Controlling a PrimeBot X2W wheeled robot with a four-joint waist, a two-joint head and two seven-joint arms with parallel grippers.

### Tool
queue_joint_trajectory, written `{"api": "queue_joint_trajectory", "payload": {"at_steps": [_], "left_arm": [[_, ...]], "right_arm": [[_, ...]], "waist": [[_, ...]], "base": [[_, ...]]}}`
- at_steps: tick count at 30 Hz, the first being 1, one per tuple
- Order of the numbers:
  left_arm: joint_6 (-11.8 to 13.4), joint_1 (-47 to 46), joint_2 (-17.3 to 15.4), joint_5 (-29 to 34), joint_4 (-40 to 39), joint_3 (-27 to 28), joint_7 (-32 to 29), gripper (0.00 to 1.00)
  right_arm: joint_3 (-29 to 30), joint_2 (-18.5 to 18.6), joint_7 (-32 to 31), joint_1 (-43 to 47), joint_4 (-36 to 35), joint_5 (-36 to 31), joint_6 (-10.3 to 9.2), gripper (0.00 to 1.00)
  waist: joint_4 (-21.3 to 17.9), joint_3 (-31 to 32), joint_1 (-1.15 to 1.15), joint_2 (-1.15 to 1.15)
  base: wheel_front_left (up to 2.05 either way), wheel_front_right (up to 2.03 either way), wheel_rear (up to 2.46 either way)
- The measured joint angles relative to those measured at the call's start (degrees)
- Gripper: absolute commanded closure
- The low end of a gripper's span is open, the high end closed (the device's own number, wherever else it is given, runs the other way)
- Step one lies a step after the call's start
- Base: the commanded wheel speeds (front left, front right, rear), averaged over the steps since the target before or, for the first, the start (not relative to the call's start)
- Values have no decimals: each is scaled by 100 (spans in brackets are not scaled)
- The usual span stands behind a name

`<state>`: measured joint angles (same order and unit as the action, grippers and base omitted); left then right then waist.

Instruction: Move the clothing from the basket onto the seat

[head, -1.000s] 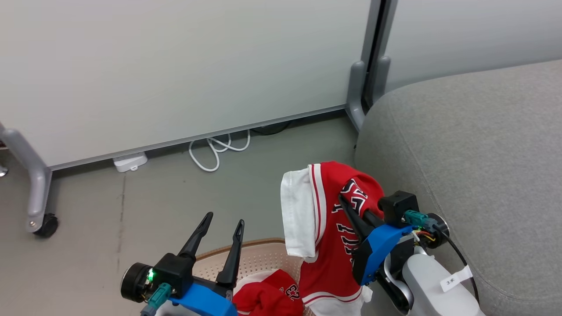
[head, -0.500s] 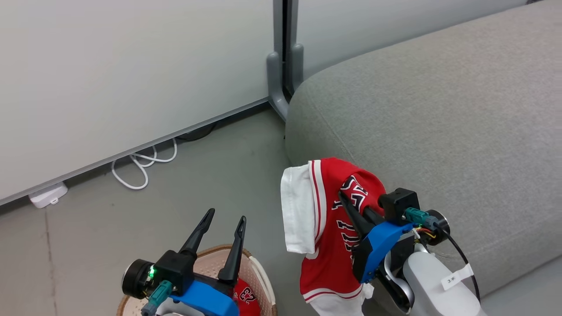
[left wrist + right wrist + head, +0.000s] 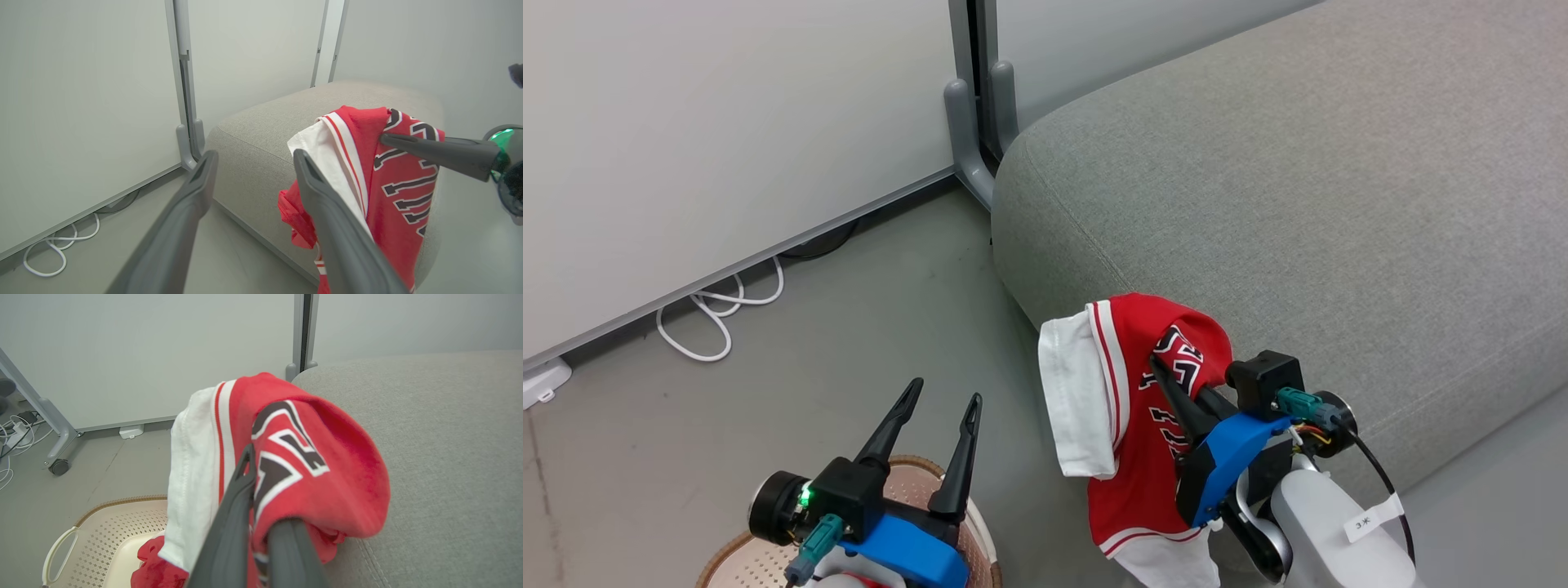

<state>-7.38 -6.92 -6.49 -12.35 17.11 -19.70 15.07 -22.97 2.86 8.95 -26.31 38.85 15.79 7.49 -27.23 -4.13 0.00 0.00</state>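
Note:
My right gripper [image 3: 1158, 367] is shut on the clothing, a red jersey [image 3: 1143, 425] with white trim and black-white lettering. The jersey hangs off its fingers in the air, just in front of the seat's [image 3: 1298, 204] rounded left end. In the right wrist view the jersey [image 3: 302, 457] drapes over the gripper [image 3: 255, 465], with the grey seat [image 3: 449, 437] to the right. The basket [image 3: 723, 555] sits at the lower left under my left gripper [image 3: 944, 392], which is open and holds nothing. More red clothing [image 3: 151, 567] lies in the basket [image 3: 118, 502].
White partition panels stand behind, with a grey foot [image 3: 964, 122] beside the seat's corner. A white cable [image 3: 715, 314] loops on the grey floor under the panel, and a white adapter [image 3: 539, 380] lies at the far left. A castored panel leg [image 3: 57, 457] stands behind the basket.
The head camera has swung right, so the seat now takes up more of the picture and the basket sits further to the lower left. The right gripper keeps its hold on the jersey.

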Motion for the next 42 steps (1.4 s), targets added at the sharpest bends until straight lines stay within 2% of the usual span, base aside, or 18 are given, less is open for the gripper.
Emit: {"api": "queue_joint_trajectory", "payload": {"at_steps": [9, 15, 18, 24, 30, 36, 42], "left_arm": [[0, -40, -44, 0, -31, -32, 0, 0], [0, -141, -103, 88, -146, -7, 0, 0], [-1, -246, -154, 136, -223, -70, 0, 0], [-1, -699, -375, 236, -442, -300, 0, 0], [-1, -1271, -650, 283, -682, -499, 0, 0], [-1, -1694, -842, 385, -988, -547, 0, 0], [-1, -1972, -993, 398, -1324, -627, 1, 0]], "right_arm": [[129, 0, 22, -73, -67, 243, 0, 100], [847, 18, -154, -889, -160, 343, 0, 100], [1238, 202, -368, -1391, -222, 332, 0, 100], [2171, 926, -630, -2418, -493, 449, -1, 100], [3154, 1638, -842, -3062, -522, 149, -1, 100], [3967, 1862, -833, -3316, -275, 42, -1, 100], [4323, 1842, -620, -3278, 264, -71, 0, 100]], "waist": [[-34, -67, 0, 0], [-11, -274, 0, 0], [41, -444, 0, 0], [237, -977, 0, 0], [515, -1731, 1, 0], [782, -2520, 1, 0], [969, -3223, 2, 0]], "base": [[0, 0, 0], [0, 0, 0], [0, 0, 0], [0, 0, 0], [0, 0, 0], [0, 0, 0], [0, 0, 0]]}}
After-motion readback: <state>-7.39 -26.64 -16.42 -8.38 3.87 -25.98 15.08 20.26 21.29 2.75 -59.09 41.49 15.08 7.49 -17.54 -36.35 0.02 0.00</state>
